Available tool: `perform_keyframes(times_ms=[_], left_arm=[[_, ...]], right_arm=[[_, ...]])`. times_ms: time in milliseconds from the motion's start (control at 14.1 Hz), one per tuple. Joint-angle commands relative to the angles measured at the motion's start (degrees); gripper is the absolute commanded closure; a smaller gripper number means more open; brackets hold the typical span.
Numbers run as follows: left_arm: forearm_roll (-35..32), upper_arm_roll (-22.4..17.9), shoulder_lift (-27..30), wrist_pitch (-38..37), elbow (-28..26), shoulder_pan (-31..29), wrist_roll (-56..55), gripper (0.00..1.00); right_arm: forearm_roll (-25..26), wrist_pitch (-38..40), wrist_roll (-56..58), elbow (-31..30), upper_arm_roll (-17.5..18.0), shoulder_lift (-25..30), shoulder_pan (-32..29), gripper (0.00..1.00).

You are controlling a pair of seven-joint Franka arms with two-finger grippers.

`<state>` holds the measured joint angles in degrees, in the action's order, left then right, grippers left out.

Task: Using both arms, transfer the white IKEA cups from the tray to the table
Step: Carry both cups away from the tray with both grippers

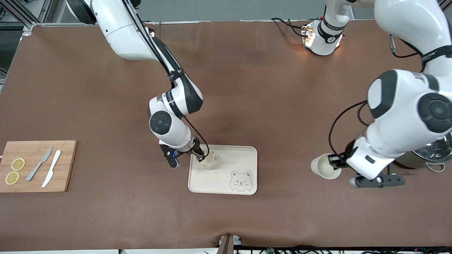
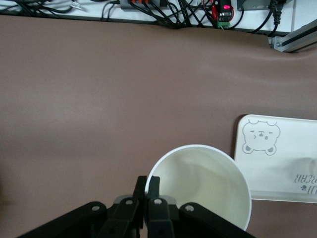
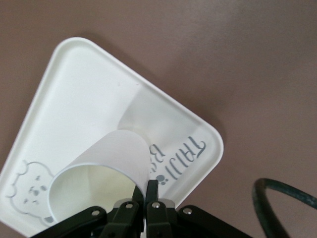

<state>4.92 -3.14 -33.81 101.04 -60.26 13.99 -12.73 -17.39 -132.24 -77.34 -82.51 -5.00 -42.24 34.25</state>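
Note:
One white IKEA cup (image 1: pixel 206 161) (image 3: pixel 101 168) stands in the cream bear tray (image 1: pixel 226 176) (image 3: pixel 74 84), in the corner toward the robots' bases and the right arm's end. My right gripper (image 1: pixel 202 153) (image 3: pixel 148 187) is shut on its rim, one finger inside and one outside. A second white cup (image 1: pixel 324 166) (image 2: pixel 203 183) hangs tilted over the bare tabletop between the tray (image 2: pixel 282 163) and a metal pot. The left gripper (image 1: pixel 334 161) (image 2: pixel 148 182) is shut on the rim of this cup in the same way.
A wooden board (image 1: pixel 37 165) at the right arm's end carries two lemon slices (image 1: pixel 15 170), a grey knife (image 1: pixel 39 164) and a white knife (image 1: pixel 51 168). A metal pot (image 1: pixel 432 155) sits under the left arm. Cables (image 2: pixel 163 10) run along the table edge nearest the front camera.

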Motion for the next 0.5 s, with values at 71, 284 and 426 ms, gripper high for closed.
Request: perform_keyframes(times_ms=[71, 284, 426], left_arm=[[0.3, 0.1, 2.8, -1.9, -1.8, -1.6, 2.6, 1.00], [-0.4, 0.0, 4.0, -1.8, -1.9, -3.9, 4.1, 1.00], [-0.7, 0.0, 4.8, -1.8, -2.2, -5.2, 5.7, 1.00]], right_arm=[[-0.7, 0.8, 1.6, 0.9, -0.3, 0.5, -0.4, 1.00], [-0.5, 3.5, 5.4, 0.8, -0.5, 1.1, -0.5, 1.00], [-0.5, 8.2, 12.8, 0.3, -0.6, 2.6, -2.8, 1.00]])
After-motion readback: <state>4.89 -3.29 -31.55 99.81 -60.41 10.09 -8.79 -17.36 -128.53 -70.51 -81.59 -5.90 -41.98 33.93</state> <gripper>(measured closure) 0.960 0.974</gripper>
